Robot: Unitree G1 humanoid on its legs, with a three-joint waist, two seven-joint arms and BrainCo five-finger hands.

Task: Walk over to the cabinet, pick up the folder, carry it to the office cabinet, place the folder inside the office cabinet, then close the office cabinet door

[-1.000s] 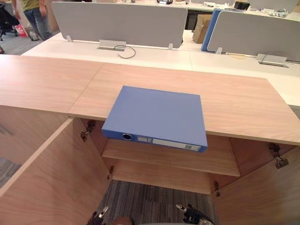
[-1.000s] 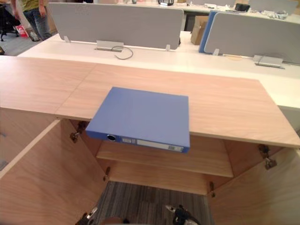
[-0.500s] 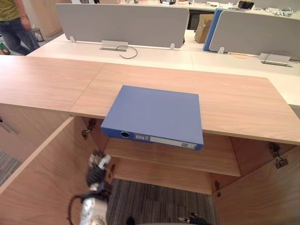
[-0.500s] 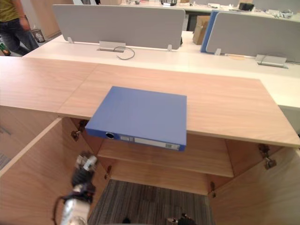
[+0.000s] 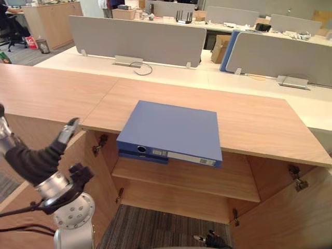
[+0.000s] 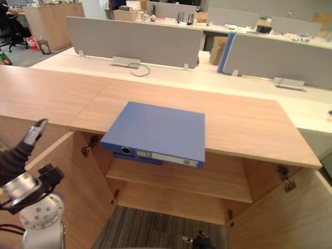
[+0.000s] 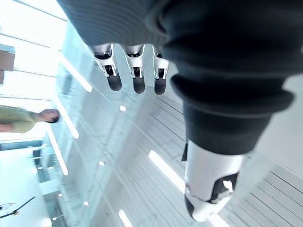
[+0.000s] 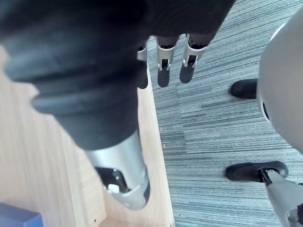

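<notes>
The blue folder (image 5: 171,129) lies flat on the wooden cabinet top (image 5: 259,116), its labelled spine overhanging the front edge. No hand touches it. Below it the cabinet stands open, with another blue folder on the shelf (image 5: 192,179) inside. My left hand (image 5: 32,160) is raised at the far left, in front of the open left door (image 5: 101,179) and well left of the folder. Its fingers (image 7: 138,75) are straight, and it is open with nothing in it. My right hand (image 8: 163,66) hangs low beside a wooden door edge, fingers straight toward the carpet, holding nothing.
The right cabinet door (image 5: 290,218) swings open toward me. Behind the cabinet run white desks with grey divider screens (image 5: 137,39) and a cardboard box (image 5: 222,47). Striped grey carpet (image 5: 166,233) lies in front of the cabinet.
My left arm has risen from low by the cabinet opening to the far left. The camera has tilted up, showing more of the office. The green-shirted person at the back left has gone from that camera's view.
</notes>
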